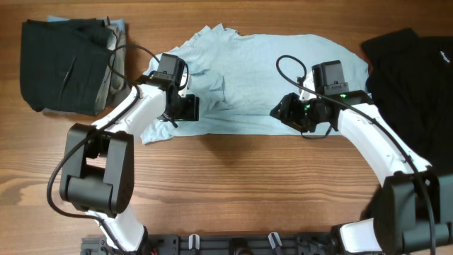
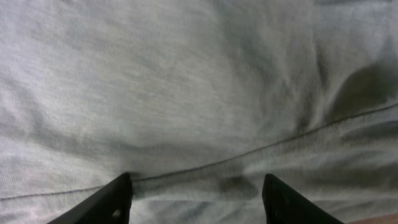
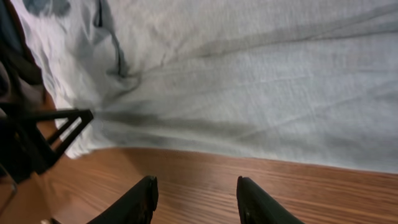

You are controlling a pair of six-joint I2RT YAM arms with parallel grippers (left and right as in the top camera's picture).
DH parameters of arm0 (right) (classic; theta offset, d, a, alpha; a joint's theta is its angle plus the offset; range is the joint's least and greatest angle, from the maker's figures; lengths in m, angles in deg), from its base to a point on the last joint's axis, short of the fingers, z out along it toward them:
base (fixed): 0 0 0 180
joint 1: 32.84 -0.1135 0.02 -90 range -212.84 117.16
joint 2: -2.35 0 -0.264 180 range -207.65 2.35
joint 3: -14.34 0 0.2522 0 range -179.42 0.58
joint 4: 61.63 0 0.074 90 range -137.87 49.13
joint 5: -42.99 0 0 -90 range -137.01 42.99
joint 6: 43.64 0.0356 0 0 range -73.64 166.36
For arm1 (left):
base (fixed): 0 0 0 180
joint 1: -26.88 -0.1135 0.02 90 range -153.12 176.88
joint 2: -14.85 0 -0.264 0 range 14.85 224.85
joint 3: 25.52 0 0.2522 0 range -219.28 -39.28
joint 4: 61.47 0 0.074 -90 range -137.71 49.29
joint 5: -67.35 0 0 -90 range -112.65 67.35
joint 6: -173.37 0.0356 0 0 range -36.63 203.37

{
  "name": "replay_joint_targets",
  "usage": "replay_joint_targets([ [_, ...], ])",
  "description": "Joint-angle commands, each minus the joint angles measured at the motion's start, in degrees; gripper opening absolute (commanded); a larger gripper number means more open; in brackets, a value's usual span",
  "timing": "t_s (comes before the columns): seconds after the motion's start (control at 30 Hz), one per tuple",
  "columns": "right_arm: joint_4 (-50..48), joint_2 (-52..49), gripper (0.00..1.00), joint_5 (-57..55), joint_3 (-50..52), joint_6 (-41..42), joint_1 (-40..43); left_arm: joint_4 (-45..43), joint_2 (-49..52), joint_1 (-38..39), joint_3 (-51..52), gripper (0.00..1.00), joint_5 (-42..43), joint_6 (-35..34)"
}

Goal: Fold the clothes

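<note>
The pale light-blue cotton T-shirt (image 1: 262,78) lies spread on the wooden surface (image 1: 233,184). The left claw (image 1: 185,108) gapes wide over a seam, possibly touching. The right claw (image 1: 282,112), less wide, hovers just off its edge.

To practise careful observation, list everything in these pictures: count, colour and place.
T-shirt: one, pale blue, spread rumpled across the table's middle.
Black garment: one, black, right edge, partly out of view.
Folded pile: one, black on top, grey and blue edges beneath, far left corner.
Table: one, brown wood, under everything.
Arms: two, white and black, reaching in from the near side.
Left gripper: one, black, open, over the T-shirt's left part.
Right gripper: one, black, open, by the T-shirt's near hem.
</note>
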Motion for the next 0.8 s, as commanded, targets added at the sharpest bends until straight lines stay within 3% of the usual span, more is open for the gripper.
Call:
replay_joint_targets([
  [0.0, -1.20, -4.35, 0.46, 0.04, -0.70, 7.89, -0.28, -0.85, 0.46, -0.28, 0.20, 0.66, -0.33, -0.17],
  [0.2, -1.92, -11.23, 0.46, 0.94, -0.70, 9.70, -0.28, -1.01, 0.46, -0.28, 0.20, 0.66, -0.33, -0.17],
  [0.47, -11.02, -13.31, 0.46, 0.96, -0.72, 11.67, 0.50, -0.76, 0.46, -0.28, 0.20, 0.67, -0.33, -0.15],
  [0.77, -8.68, -13.31, 0.48, -10.03, -0.70, 12.63, 2.16, -0.39, 0.46, -0.28, 0.20, 0.67, -0.33, -0.15],
])
